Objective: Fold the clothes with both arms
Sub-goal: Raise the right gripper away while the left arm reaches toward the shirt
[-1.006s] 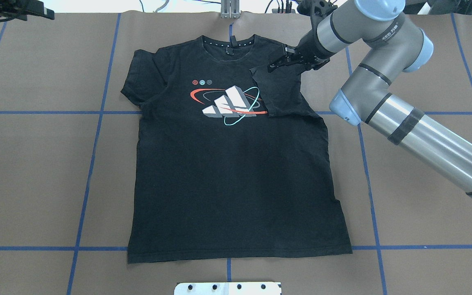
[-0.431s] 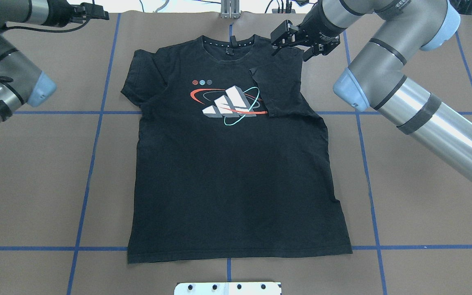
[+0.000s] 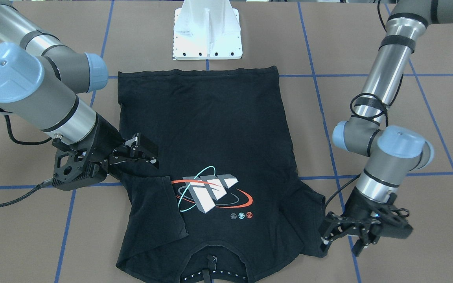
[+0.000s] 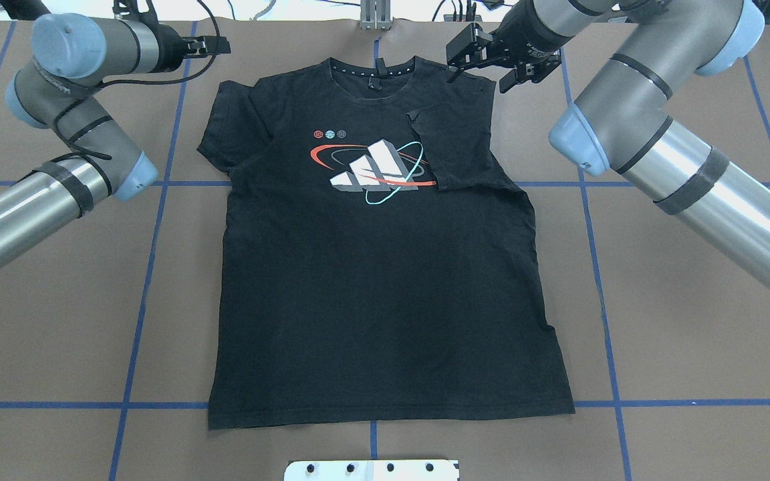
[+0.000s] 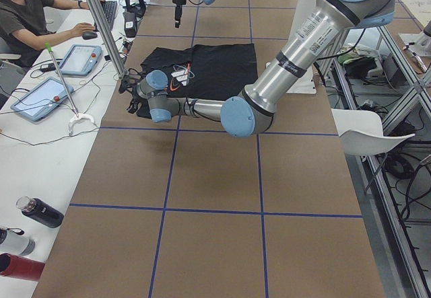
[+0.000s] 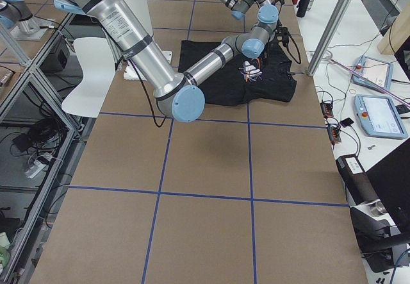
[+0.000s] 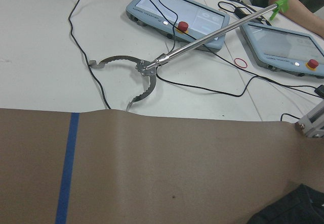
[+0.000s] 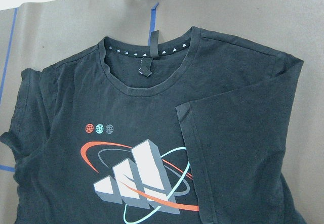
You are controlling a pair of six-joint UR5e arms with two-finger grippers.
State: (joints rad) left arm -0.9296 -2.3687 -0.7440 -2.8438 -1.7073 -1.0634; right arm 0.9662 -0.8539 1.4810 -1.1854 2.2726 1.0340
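Note:
The black T-shirt (image 4: 385, 280) lies flat, logo (image 4: 375, 167) up, collar at the far edge. One sleeve (image 4: 458, 147) is folded inward onto the chest, also clear in the right wrist view (image 8: 238, 148). My right gripper (image 4: 482, 77) hovers open over that shoulder, holding nothing; in the front-facing view it (image 3: 153, 157) sits just beside the folded sleeve (image 3: 155, 208). My left gripper (image 3: 338, 245) is open and empty, just off the other sleeve's outer edge. In the overhead view it (image 4: 221, 45) is seen edge-on near the far left shoulder. The left wrist view catches only a shirt corner (image 7: 288, 211).
A white base plate (image 4: 371, 469) sits at the near edge and a metal bracket (image 4: 375, 17) at the far edge. Beyond the brown paper lie control pendants (image 7: 174, 16), a reacher tool (image 7: 147, 72) and cables. A person (image 5: 27, 9) sits at that side.
My right gripper has lifted off the folded sleeve and drawn back toward the far edge. The left arm has swung in from the left to the other shoulder.

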